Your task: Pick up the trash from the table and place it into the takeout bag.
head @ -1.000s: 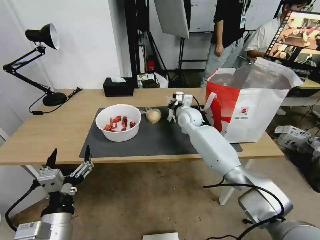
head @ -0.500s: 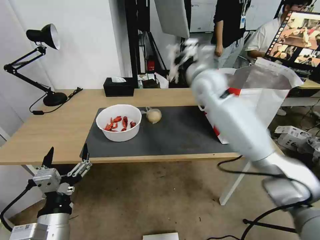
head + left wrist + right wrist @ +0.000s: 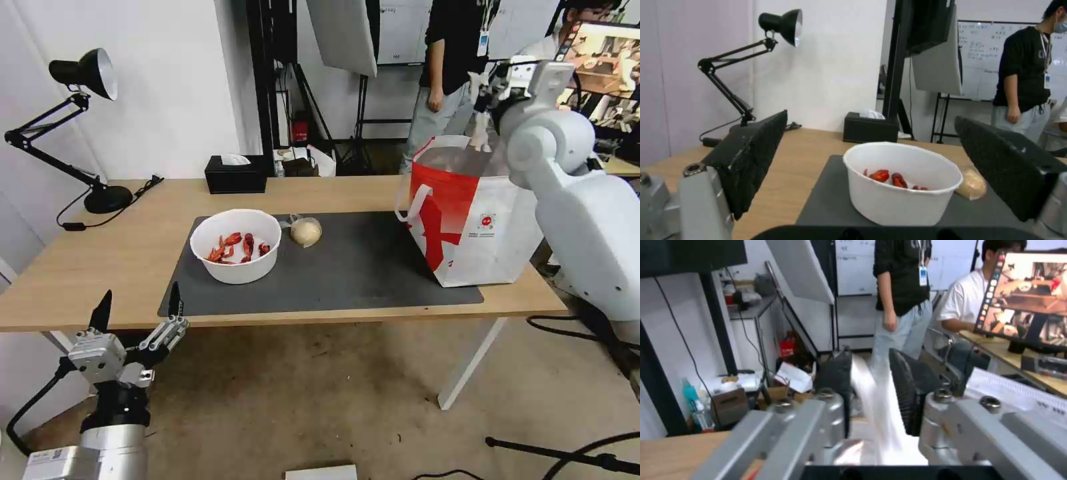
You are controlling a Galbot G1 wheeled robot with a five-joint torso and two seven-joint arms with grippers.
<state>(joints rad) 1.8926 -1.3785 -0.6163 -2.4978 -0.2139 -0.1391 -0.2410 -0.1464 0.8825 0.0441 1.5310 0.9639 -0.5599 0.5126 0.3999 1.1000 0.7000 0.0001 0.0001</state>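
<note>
Right gripper (image 3: 481, 100) above the bag (image 3: 477, 220), jaws opening on tissue (image 3: 878, 396): drop step; release under way. Left gripper (image 3: 137, 313), jaws released, above table (image 3: 100, 267) height.

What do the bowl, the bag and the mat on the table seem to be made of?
Bowl: probably plastic, smooth matte white, thin rim.
Bag: looks like coated fabric or plastic, white and red, with shiny silver foil lining inside.
Mat: dark grey, flat and matte, perhaps felt or rubber.

tissue (image 3: 878, 406) blurred in right pincer (image 3: 871, 390), bag interior hidden
</note>
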